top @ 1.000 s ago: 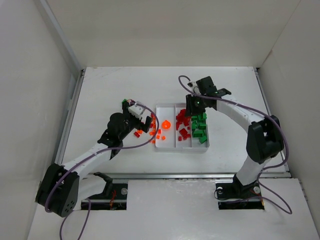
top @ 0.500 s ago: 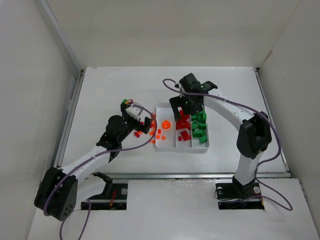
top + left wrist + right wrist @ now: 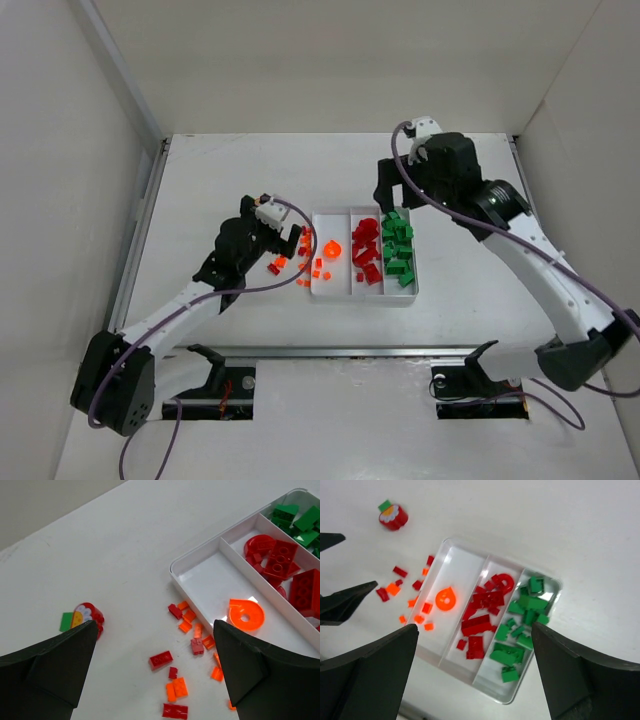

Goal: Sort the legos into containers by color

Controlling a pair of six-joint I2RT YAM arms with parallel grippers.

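Left gripper point(image 3: 286, 250): fingers spread wide, nothing held. It hangs well above the white table point(image 3: 220, 180), just left of the shallow white rectangular plastic tray point(image 3: 365, 297)

Loose bricks point(image 3: 196, 645): small red and bright orange plastic pieces scattered on the table. In the left wrist view they lie below and between this gripper's two fingers, and none is touched. The nearest orange ones sit against the tray's left outer wall. That wall stands between the loose bricks and the left compartment point(image 3: 210, 580)

Contents of the tray, by compartment:
- Left compartment: one flat bright orange rounded piece point(image 3: 246, 615) with a round hole, and three small orange bricks
- Middle compartment point(image 3: 239, 534): a heap of red bricks point(image 3: 480, 607), some stacked on others
- Right compartment point(image 3: 546, 596): a heap of green bricks point(image 3: 525, 607)

Each colour seen in the tray keeps to its own compartment

Right gripper point(image 3: 383, 196): fingers spread wide, nothing between them. It is raised above the far end of the tray, over the middle and right compartments, well apart from the bricks below. In the right wrist view the whole tray shows between its fingers, with the left gripper's dark fingers entering at the left edge over the loose bricks

Other item: a red rounded piece point(image 3: 86, 616) with a white-and-yellow flower face and a green tab. It rests on the table, in the left wrist view by the tip of the left gripper's left finger, apart from the loose bricks and well apart from the tray
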